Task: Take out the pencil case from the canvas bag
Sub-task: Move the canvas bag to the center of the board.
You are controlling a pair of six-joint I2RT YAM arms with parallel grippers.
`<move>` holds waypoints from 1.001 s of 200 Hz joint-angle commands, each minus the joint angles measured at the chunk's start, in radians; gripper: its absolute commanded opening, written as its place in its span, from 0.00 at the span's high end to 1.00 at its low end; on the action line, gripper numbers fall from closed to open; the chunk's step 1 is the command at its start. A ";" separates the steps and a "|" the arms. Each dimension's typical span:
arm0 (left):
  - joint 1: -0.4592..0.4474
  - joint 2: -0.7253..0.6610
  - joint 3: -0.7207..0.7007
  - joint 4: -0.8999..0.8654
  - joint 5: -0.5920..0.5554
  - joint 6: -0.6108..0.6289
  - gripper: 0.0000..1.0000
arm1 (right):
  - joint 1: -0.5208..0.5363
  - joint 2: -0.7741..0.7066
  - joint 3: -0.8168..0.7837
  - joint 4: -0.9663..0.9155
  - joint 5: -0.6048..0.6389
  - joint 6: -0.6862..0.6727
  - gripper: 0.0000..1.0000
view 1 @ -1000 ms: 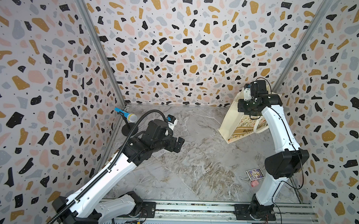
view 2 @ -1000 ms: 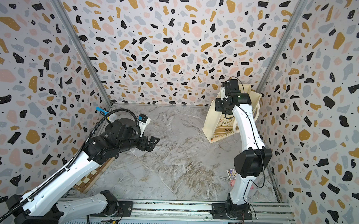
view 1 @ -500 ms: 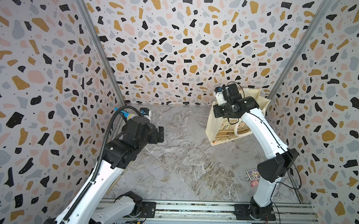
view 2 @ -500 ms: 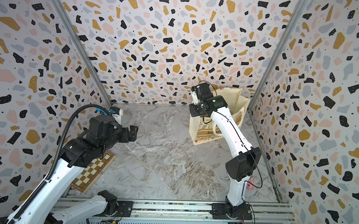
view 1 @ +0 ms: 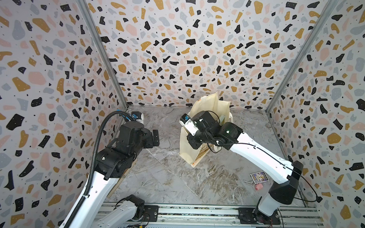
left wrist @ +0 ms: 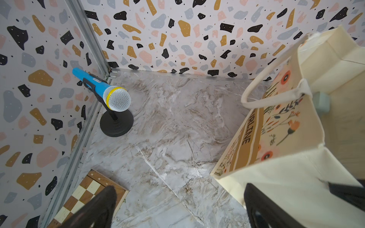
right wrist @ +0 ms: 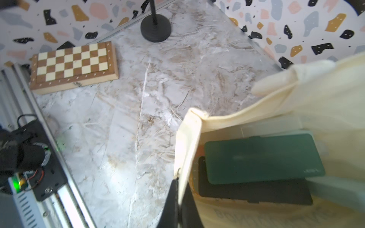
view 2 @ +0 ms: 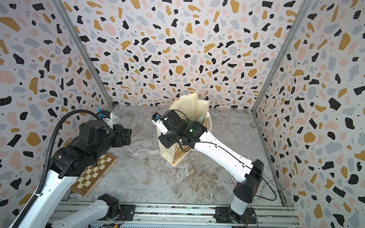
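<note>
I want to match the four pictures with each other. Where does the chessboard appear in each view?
In a top view: the chessboard lies low at the left, partly under the left arm.
In a top view: only its long edge shows beside that arm.
Left wrist: bottom left corner, partly cut off.
Right wrist: upper left, whole.
Shared landmark: the canvas bag, in all four.

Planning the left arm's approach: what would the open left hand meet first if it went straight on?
Probably the cream canvas tote bag: in the left wrist view one finger of the left hand lines up with its plain end panel. The midline heads for bare marble tabletop; depth is unclear.
</note>
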 commanded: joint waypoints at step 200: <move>-0.271 0.451 0.423 0.045 0.026 0.133 0.01 | -0.630 -0.436 -0.410 0.296 -0.260 0.414 0.31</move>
